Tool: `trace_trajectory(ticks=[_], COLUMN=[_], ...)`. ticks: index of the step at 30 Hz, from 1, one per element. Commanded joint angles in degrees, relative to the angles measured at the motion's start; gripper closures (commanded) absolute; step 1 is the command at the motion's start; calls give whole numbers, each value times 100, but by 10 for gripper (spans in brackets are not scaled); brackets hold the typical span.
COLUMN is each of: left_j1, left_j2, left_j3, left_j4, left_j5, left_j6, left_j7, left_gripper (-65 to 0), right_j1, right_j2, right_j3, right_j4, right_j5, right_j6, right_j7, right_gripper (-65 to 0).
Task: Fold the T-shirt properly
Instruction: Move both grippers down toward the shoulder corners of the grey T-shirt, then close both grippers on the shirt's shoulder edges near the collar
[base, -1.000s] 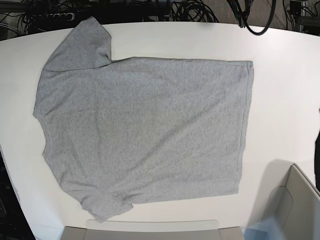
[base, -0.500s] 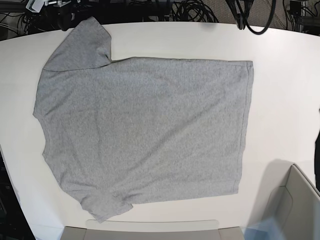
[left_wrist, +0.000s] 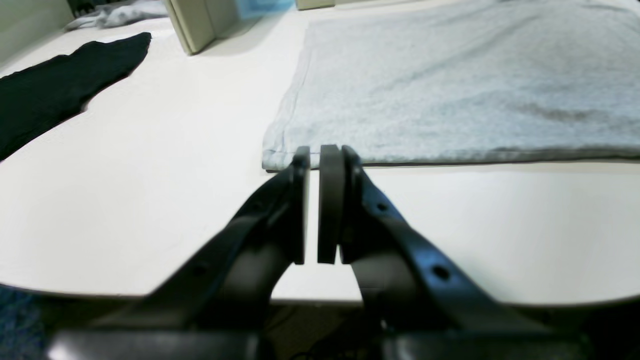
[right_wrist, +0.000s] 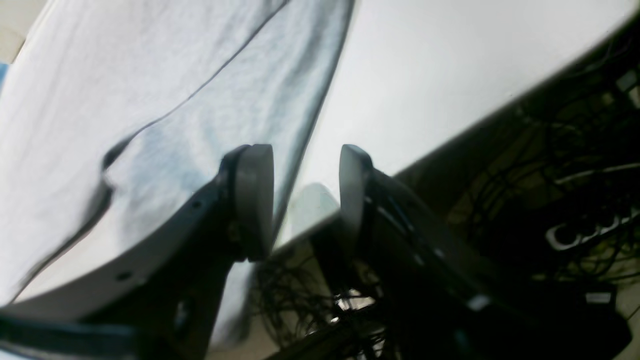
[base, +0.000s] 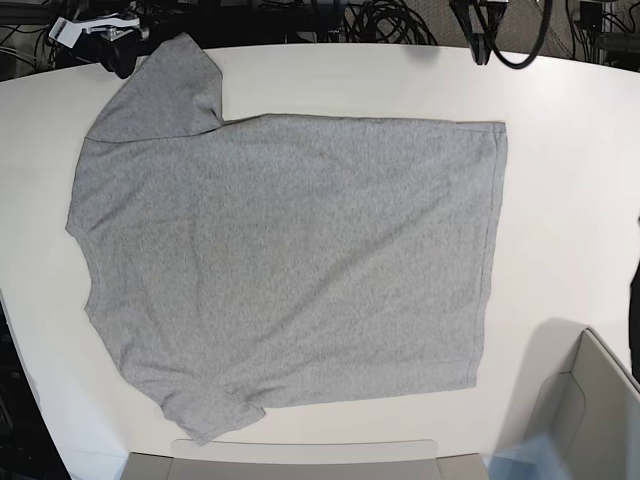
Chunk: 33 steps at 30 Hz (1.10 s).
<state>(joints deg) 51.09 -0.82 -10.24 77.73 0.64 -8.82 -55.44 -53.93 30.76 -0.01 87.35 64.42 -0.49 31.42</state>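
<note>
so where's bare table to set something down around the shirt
Bare table lies between the T-shirt hem and the black cloth, above the grey bin. Another strip runs along the far edge. Sleeve side is tight: the right gripper hovers there.

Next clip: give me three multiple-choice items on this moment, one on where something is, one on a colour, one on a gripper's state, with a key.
1. Where does the right gripper stand in the base view?
A. by the T-shirt's far-left sleeve
B. over the shirt's middle
C. at the box

2. What colour is the cloth lying apart from the T-shirt in the left wrist view?
A. red
B. black
C. yellow

3. How do the left gripper's jaws stand?
A. wide open
B. clamped on a sleeve
C. nearly closed, holding nothing

Key: 1 A, it sits at the table's far edge beside that sleeve. 2 B, a dark piece lies on the table left of the hem. 3 C, only a thin slit shows between the pads, short of the hem corner.
</note>
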Motion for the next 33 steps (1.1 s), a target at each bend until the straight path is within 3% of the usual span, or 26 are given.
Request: trace_trajectory(ticks=[1, 5, 12, 20, 24, 33], left_j1=[100, 91, 91, 126, 144, 144], left_j2=[-10, -10, -10, -10, -10, -2], left_j3=[-18, -18, -27, -35, -35, 17], left_j4=[73, 73, 73, 521, 741, 1954], left_j5=[-25, -25, -51, -104, -632, -799], left_j6=[25, 25, 34, 42, 25, 7], left_j7=[-157, -166, -157, -131, -87, 1768], left_gripper=[-48, -48, -48, -48, -48, -103], right_j1=[-71, 0, 395, 404, 290, 184], right_j2=[-13, -83, -162, -276, -496, -505], right_j3=[5, 5, 49, -3, 49, -3], right_j4=[17, -1, -19, -10, -27, -203], right_j5=[6, 6, 6, 6, 6, -3], right_j6=[36, 45, 45, 36, 36, 45], right_j7=[142, 115, -746, -746, -755, -755], right_gripper=[-223, -223, -223, -223, -223, -223])
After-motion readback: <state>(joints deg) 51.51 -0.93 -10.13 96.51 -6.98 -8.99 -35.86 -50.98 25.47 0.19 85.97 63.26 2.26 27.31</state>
